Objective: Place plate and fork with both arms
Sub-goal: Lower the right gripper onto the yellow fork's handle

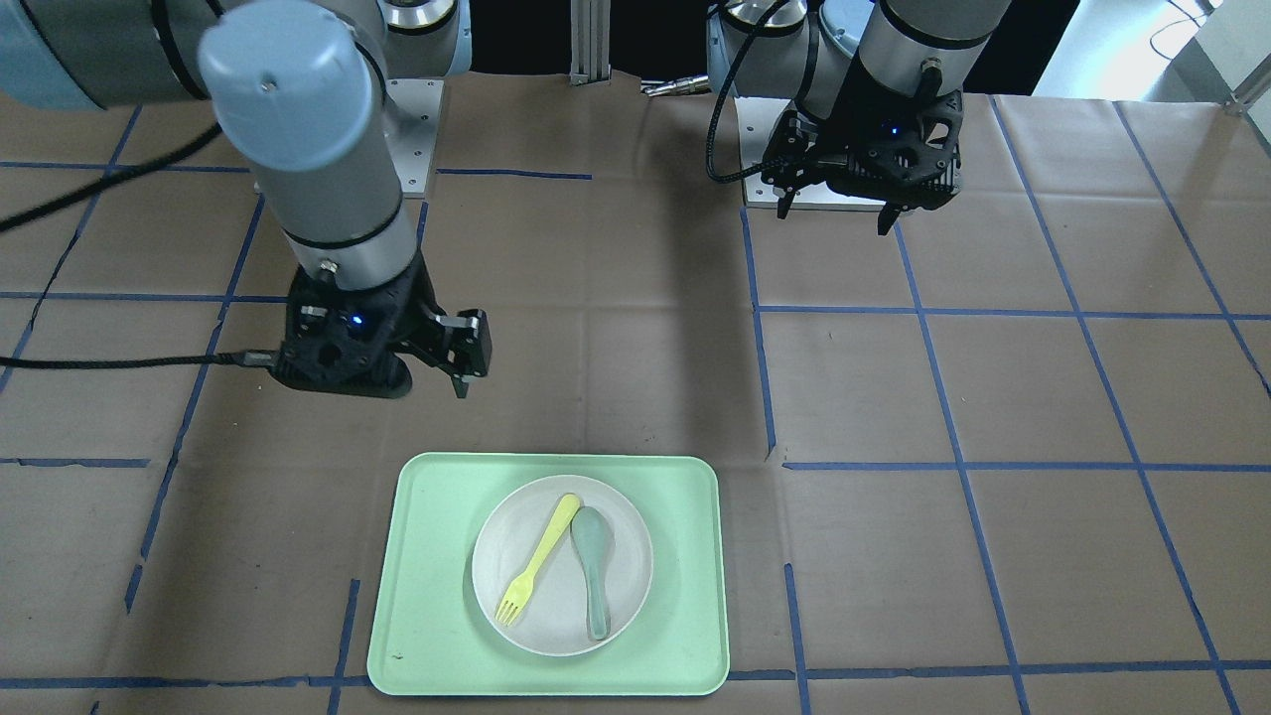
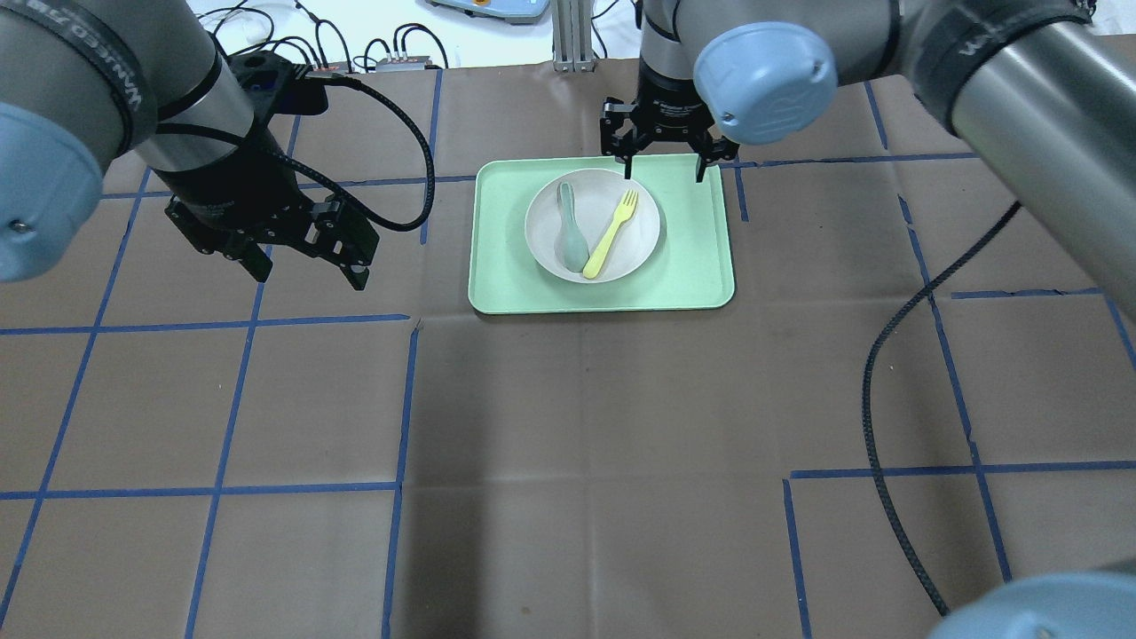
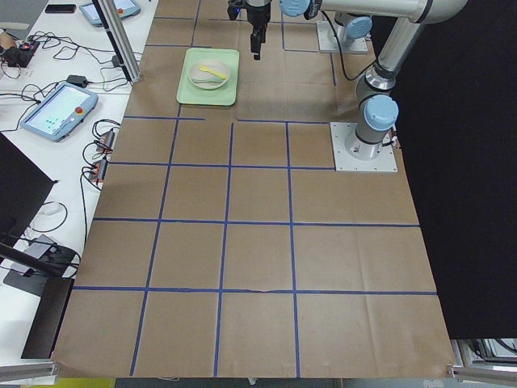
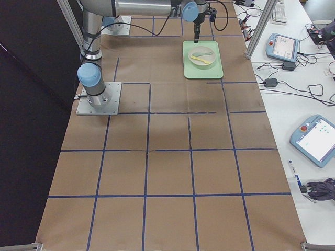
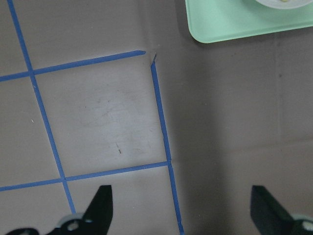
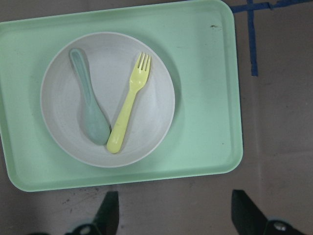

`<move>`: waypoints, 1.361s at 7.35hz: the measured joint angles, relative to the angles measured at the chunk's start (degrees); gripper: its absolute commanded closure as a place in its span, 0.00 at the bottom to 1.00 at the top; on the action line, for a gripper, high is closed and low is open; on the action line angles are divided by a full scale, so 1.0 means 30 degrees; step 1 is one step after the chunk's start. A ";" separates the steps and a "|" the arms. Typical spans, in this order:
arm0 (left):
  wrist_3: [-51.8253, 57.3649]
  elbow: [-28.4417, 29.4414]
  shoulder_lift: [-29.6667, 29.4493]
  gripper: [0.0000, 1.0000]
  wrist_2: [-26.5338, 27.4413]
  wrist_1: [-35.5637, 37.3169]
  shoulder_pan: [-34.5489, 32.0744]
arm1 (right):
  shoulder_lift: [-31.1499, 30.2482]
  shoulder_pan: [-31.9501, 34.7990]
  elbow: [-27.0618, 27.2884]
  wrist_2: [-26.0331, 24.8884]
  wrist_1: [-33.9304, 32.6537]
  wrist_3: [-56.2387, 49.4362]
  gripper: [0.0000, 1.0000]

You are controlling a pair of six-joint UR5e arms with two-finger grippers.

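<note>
The off-white plate (image 1: 621, 591) sits in the mint-green tray (image 1: 437, 556). The pale-yellow fork (image 1: 539, 559) lies in the plate, beside a grey-green spoon (image 1: 594, 571). My right gripper (image 1: 427, 382) is open and empty, above the table at the tray's edge nearest the robot. The overhead view shows the right gripper (image 2: 664, 170), plate (image 2: 639, 244) and fork (image 2: 611, 232). The right wrist view shows plate (image 6: 151, 112), fork (image 6: 129, 103) and tray (image 6: 205, 98) beyond the gripper (image 6: 178, 218). My left gripper (image 2: 311, 277) is open and empty over bare table, well off to the tray's side.
Brown paper with blue tape lines covers the table. The left wrist view shows the left gripper (image 5: 183, 215) over tape lines and one tray corner (image 5: 234, 19). A black cable (image 2: 887, 399) hangs from the right arm. Teach pendants (image 4: 316, 138) lie on the side table.
</note>
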 measured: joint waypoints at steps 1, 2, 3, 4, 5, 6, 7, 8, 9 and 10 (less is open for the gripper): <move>-0.0009 -0.0137 0.0006 0.00 -0.0077 0.0023 0.0001 | 0.1016 0.0332 -0.0501 0.0023 -0.0287 0.0408 0.17; -0.0021 -0.0187 0.0038 0.00 -0.0099 0.0041 -0.0019 | 0.1797 0.0478 -0.0700 0.0095 -0.0872 0.0742 0.18; -0.0306 -0.0190 0.0097 0.00 -0.0100 0.0101 -0.0033 | 0.2459 0.0533 -0.0771 0.0133 -0.1395 0.0994 0.18; -0.0977 -0.0196 0.0161 0.00 -0.0109 0.0183 -0.0035 | 0.2961 0.0548 -0.0782 0.0136 -0.1720 0.1133 0.21; -0.1520 -0.0177 0.0167 0.00 -0.0132 0.0223 -0.0022 | 0.3387 0.0555 -0.0787 0.0102 -0.1925 0.1204 0.21; -0.1665 -0.0173 0.0160 0.00 -0.0132 0.0212 -0.0013 | 0.3828 0.0560 -0.0790 0.0028 -0.2327 0.1232 0.27; -0.1364 -0.0197 0.0168 0.00 -0.0112 0.0158 -0.0008 | 0.4295 0.0561 -0.0790 -0.0050 -0.2918 0.1235 0.32; -0.0472 -0.0212 0.0190 0.00 -0.0101 0.0145 0.0001 | 0.4667 0.0562 -0.0790 -0.0078 -0.3249 0.1242 0.37; 0.0226 -0.0220 0.0240 0.00 -0.0095 0.0157 0.0006 | 0.4885 0.0561 -0.0790 -0.0062 -0.3375 0.1246 0.38; 0.0405 -0.0233 0.0303 0.00 -0.0100 0.0159 0.0008 | 0.4982 0.0562 -0.0790 0.0006 -0.3419 0.1240 0.41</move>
